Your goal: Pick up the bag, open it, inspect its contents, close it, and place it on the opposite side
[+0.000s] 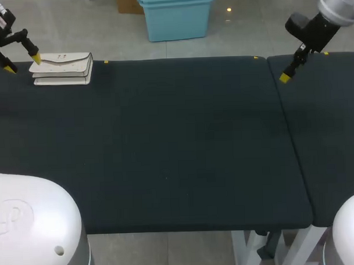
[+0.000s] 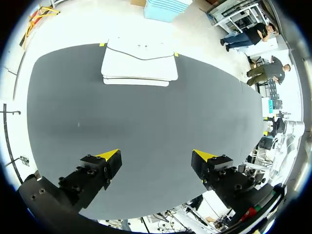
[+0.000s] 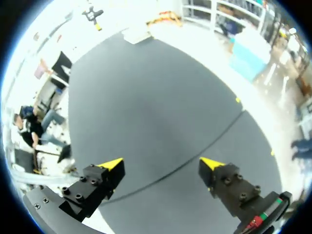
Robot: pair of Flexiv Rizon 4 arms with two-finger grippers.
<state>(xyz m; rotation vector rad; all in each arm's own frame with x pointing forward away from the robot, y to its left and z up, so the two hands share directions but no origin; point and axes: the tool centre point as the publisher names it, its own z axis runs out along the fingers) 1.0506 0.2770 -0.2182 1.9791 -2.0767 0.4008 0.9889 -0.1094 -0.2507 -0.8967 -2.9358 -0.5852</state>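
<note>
Lying flat at the far left corner of the dark tabletop (image 1: 183, 144) is a white flap handbag (image 1: 62, 68). The left tool (image 1: 23, 63) hangs near the bag's left end, fingers spread wide and empty. The right tool (image 3: 161, 164) hovers well apart at the far right, also spread and empty. The bag looks light, soft-sided and smooth, likely slippery. Pinching across its thin edge seems safest.
</note>
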